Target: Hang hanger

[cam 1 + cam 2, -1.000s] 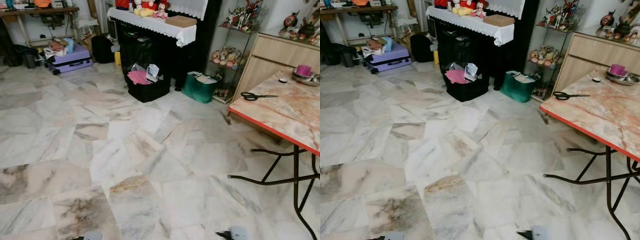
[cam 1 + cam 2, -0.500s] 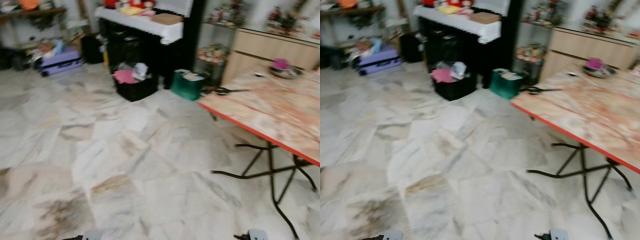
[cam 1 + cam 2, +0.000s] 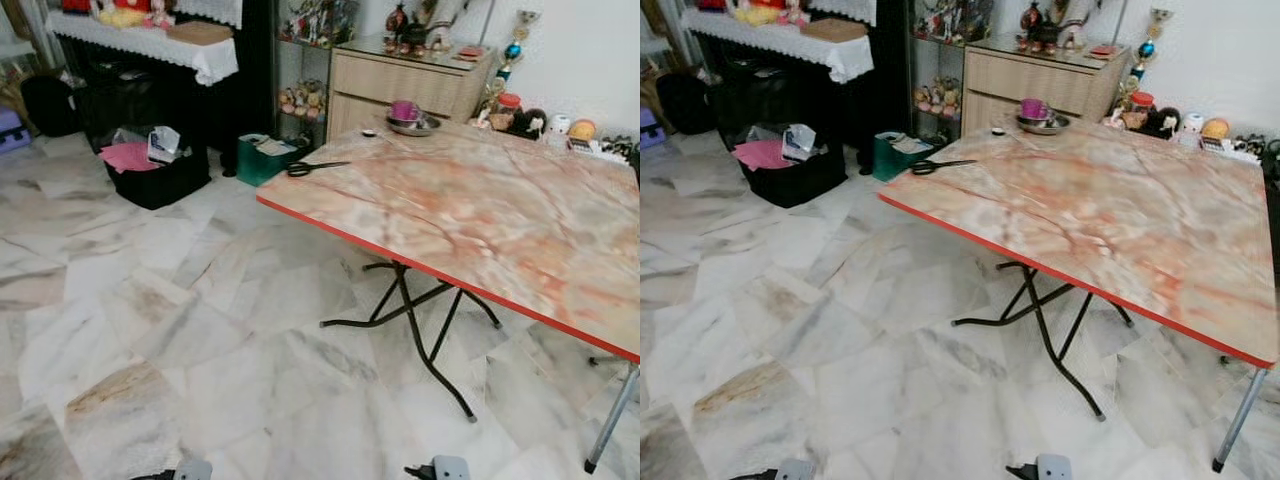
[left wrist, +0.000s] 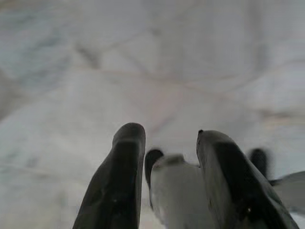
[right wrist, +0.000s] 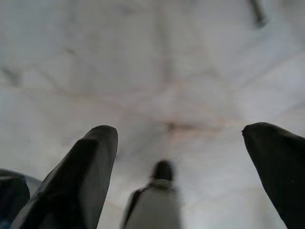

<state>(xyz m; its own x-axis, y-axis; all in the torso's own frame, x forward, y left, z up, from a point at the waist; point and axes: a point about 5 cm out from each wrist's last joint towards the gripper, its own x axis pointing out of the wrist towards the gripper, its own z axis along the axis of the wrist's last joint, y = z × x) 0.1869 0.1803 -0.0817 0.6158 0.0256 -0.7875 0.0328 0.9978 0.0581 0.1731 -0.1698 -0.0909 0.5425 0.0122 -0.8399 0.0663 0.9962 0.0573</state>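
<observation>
The view has swung right, so the marble table (image 3: 480,210) now spreads ahead of both low-hanging jaws, scissors (image 3: 318,167) on its far-left corner. Left gripper (image 4: 169,148) and right gripper (image 5: 178,143) hang released over the floor (image 3: 150,310), and no hanger is visible, so the search likely continues.

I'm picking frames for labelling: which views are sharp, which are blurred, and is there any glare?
Left eye view: sharp; the black-handled scissors on the marble-patterned folding table read clearly, and the pale marble floor has only a mild sheen. Left wrist view: soft, left gripper out of focus over floor. Right wrist view: blurred too, right gripper spread wide.
</observation>
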